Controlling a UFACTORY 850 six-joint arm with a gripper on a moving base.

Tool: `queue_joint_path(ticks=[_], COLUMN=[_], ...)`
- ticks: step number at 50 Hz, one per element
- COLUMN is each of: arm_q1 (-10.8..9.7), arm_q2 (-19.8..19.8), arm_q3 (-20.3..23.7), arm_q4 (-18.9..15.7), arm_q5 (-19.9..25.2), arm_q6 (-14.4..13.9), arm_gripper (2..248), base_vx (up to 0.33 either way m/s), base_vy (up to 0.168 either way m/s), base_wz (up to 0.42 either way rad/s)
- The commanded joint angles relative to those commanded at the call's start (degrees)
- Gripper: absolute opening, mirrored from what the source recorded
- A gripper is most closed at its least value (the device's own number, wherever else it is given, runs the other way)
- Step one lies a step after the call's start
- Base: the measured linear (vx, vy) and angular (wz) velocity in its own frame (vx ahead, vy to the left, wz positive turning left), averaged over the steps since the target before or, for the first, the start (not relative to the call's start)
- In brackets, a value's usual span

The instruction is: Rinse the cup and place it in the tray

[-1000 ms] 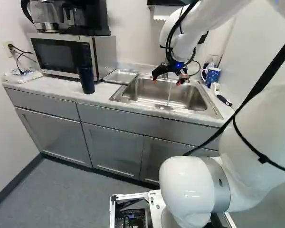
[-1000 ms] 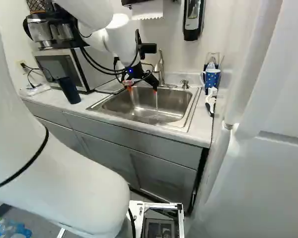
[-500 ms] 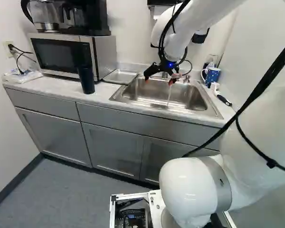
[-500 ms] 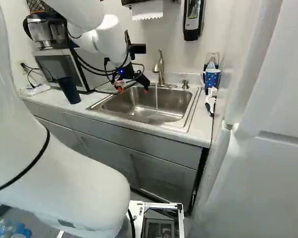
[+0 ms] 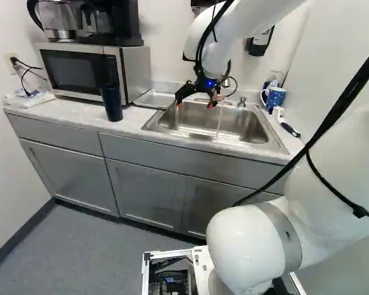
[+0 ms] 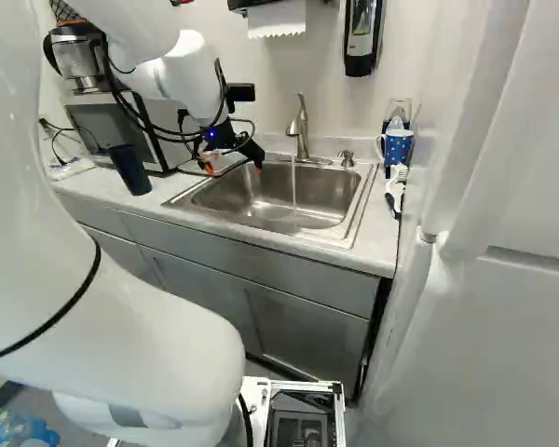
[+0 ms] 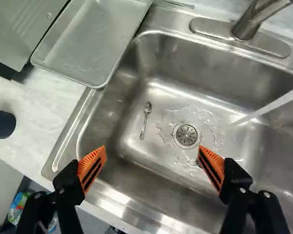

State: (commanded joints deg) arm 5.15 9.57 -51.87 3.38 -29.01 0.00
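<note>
The dark cup [image 5: 111, 104] stands upright on the counter [image 5: 55, 112], well to one side of the gripper [image 5: 194, 105], near the tray [image 7: 90, 44]. I count one dark cup, one tray, one spotted mug [image 6: 398, 147] across the sink [image 7: 151, 163], and one spoon [image 7: 145, 119] in its basin. The gripper's fingers are spread wide above the sink, holding nothing, touching nothing.
</note>
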Motion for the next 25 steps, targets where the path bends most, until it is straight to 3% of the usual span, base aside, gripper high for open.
queue_joint_path(ticks=[25], arm_q1=[5.5], arm_q2=[-1.3], arm_q3=[-1.2], arm_q4=[0.0], arm_q5=[0.0], arm_q6=[0.0], arm_gripper=[247], base_vx=[0.000], base_vy=[0.000], base_wz=[0.000])
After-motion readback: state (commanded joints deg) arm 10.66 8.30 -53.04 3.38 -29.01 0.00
